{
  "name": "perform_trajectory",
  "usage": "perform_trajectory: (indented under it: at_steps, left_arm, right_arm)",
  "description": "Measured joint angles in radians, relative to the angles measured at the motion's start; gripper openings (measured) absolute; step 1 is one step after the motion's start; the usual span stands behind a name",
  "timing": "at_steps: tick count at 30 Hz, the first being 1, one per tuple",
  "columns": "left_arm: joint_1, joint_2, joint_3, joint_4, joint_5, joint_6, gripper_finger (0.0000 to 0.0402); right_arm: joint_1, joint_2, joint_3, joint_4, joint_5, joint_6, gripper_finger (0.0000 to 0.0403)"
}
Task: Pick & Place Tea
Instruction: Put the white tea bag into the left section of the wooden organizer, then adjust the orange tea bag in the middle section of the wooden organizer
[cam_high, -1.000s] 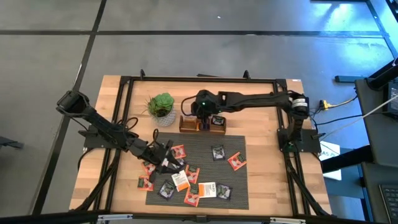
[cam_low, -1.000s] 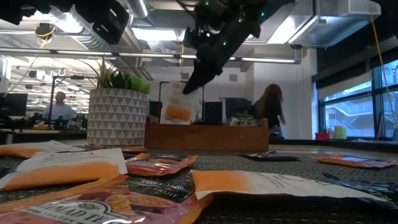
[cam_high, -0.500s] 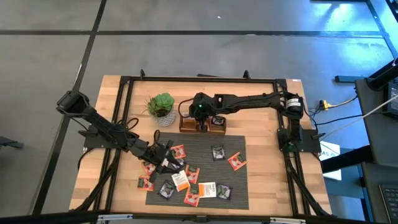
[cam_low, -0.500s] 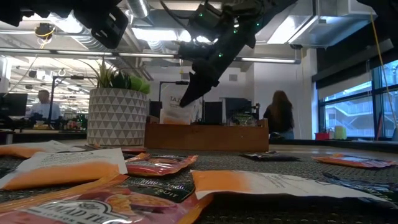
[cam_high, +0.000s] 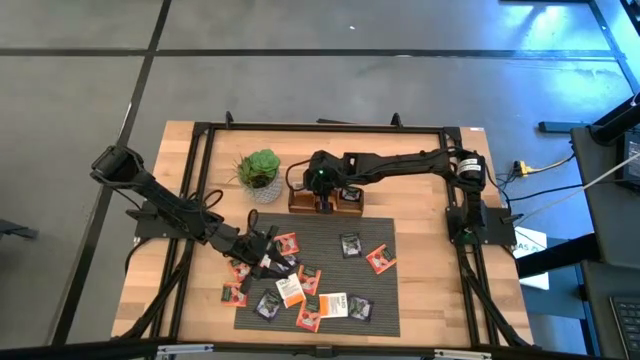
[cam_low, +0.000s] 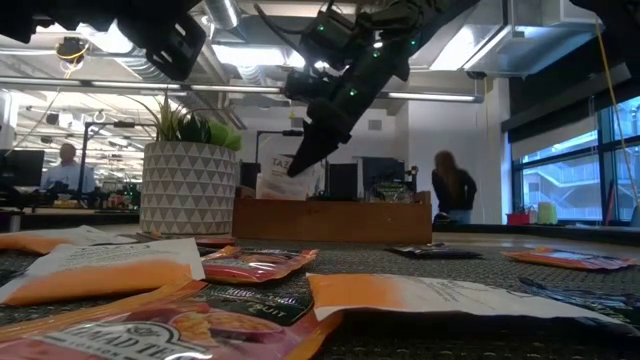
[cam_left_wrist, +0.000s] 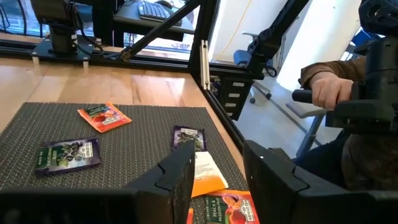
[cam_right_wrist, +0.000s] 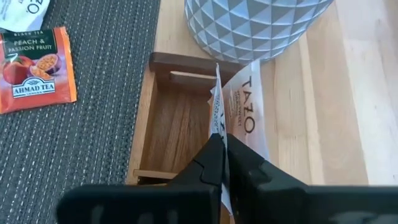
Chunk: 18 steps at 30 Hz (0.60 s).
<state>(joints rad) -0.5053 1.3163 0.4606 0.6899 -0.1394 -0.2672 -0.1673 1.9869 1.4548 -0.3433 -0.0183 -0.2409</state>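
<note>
My right gripper (cam_high: 318, 184) hangs over the left compartment of the brown wooden tray (cam_high: 326, 201), shut on a white tea sachet (cam_low: 283, 178). The sachet's lower end is hidden behind the tray's front wall (cam_low: 330, 220). Many orange-red, white and dark sachets (cam_high: 350, 245) lie flat on the dark mat (cam_high: 375, 300). My left gripper (cam_high: 262, 250) is well above the mat's left part, open, above that pile and holding nothing; in its wrist view the left gripper (cam_left_wrist: 217, 186) has sachets (cam_left_wrist: 104, 116) lying beyond it. My right gripper pinches the white sachet's side edge between its two fingers (cam_right_wrist: 242, 162), coming from above and pointing down. The sachet stands upright beside their tips, with its lower end down inside the tray's left compartment (cam_right_wrist: 177, 130).
A green plant in a white patterned pot (cam_high: 260, 172) stands close to the tray's left end, right beside the held sachet. A black frame runs round the wooden table (cam_high: 430, 200). A person's hand (cam_left_wrist: 329, 90) shows beyond the near edge; people stand in the room behind.
My right gripper has come down and a little toward the table's left, staying shut. The white sachet, which hung clear above the tray, has sunk so that its orange lower part now sits behind the tray wall.
</note>
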Motion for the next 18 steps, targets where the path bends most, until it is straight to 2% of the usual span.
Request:
perform_trajectory:
  at_steps: [6, 11, 14, 18]
  left_arm:
    - [0.0, 0.0, 0.0, -0.01, 0.0, -0.011, 0.013]
    - [0.0, 0.0, 0.0, -0.013, 0.0, -0.011, 0.013]
    - [0.0, 0.0, 0.0, -0.014, 0.0, -0.011, 0.0133]
    - [0.0, 0.0, 0.0, -0.014, 0.0, -0.011, 0.0134]
  right_arm:
    - [0.0, 0.0, 0.0, 0.011, 0.0, 0.0, 0.0024]
    - [0.0, 0.0, 0.0, 0.011, 0.007, -0.002, 0.0068]
    - [0.001, 0.0, 0.0, 0.012, 0.084, 0.0, 0.0097]
    - [0.0, -0.002, 0.0, 0.012, 0.265, 0.025, 0.0122]
